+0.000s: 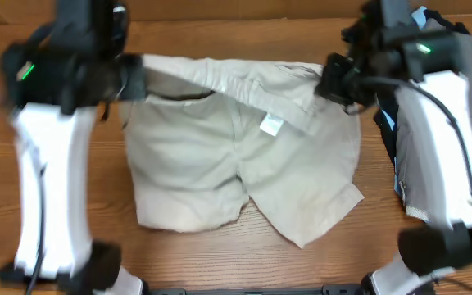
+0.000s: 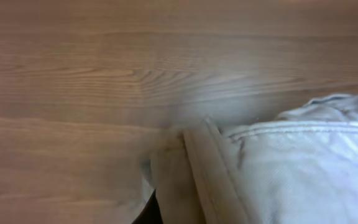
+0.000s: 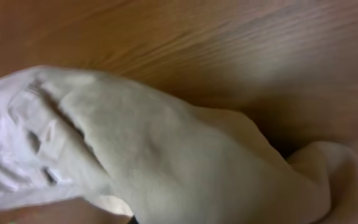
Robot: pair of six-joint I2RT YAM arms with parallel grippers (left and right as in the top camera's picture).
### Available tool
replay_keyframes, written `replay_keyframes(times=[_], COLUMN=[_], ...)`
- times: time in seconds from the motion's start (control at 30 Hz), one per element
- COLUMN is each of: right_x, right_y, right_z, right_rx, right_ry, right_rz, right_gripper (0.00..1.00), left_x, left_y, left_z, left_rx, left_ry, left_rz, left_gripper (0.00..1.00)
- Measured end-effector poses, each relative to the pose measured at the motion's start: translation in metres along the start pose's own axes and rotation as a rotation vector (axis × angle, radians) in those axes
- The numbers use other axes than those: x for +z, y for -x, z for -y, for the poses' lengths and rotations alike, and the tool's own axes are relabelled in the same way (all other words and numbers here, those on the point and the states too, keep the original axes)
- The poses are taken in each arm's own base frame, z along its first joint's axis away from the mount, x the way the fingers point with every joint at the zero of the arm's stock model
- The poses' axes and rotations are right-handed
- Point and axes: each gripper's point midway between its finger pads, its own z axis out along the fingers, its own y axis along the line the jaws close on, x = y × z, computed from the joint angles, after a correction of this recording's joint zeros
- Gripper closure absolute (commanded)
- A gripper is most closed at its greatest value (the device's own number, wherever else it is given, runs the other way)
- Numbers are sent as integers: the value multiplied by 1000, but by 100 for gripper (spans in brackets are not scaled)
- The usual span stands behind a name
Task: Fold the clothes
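Over the wooden table [image 1: 244, 262] the beige shorts [image 1: 195, 156] hang spread, leg hems [image 1: 191, 220] nearest the robot, soft and light I think, best held at the firmer waistband [image 1: 220, 80] farther away, where the left gripper [image 1: 133, 82] and right gripper [image 1: 334, 82] each pinch one corner closed; no container is visible.

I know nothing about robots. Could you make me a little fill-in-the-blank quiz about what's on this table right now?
1. The beige shorts are held up over a ___ table.
2. The left gripper and the right gripper each pinch one end of the shorts' ___.
3. The small label inside the shorts is ___.
Missing words: wooden; waistband; white.
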Motion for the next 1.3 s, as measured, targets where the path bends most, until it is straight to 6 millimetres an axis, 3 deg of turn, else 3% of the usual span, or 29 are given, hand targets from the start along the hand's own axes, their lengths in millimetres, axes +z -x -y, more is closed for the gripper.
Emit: replay_keyframes(times=[0.13,0.3,0.37,0.4,0.47,0.5,0.57,0.7,0.83,1.07,1.23,1.3], right_x=[52,112,135,144,161,167,170,168,170,177,204,211], right_y=[32,70,86,93,105,110,114,118,106,80,65,59], right_z=[6,11,12,13,15,17,17,17,23,38,52,56], right_rx=[-10,-34,-48,-54,-66,-71,-85,-108,-105,-61,-2,19], right_ry=[-7,6,18,24,27,25,23,29,11,-35,-63,-73], right_rz=[5,51,83,97,128,144,158,168,118,9,-75,-102], right_gripper=[96,94,76,58,38,30,24,23,26,37,44,45], left_x=[82,185,221,240,270,281,298,303,292,247,216,214], left_y=[20,29,30,29,27,26,23,17,13,23,34,36], left_z=[14,29,35,37,41,43,44,44,42,39,38,37], left_rx=[10,16,16,14,2,-6,-11,-16,-13,-5,-5,-6], left_ry=[17,30,29,29,27,27,29,32,39,29,18,17], left_rz=[-84,-156,-165,-170,-177,-181,-187,-209,-241,-236,-186,-182], left_gripper=[96,96,93,78,16,0,0,0,0,0,0,0])
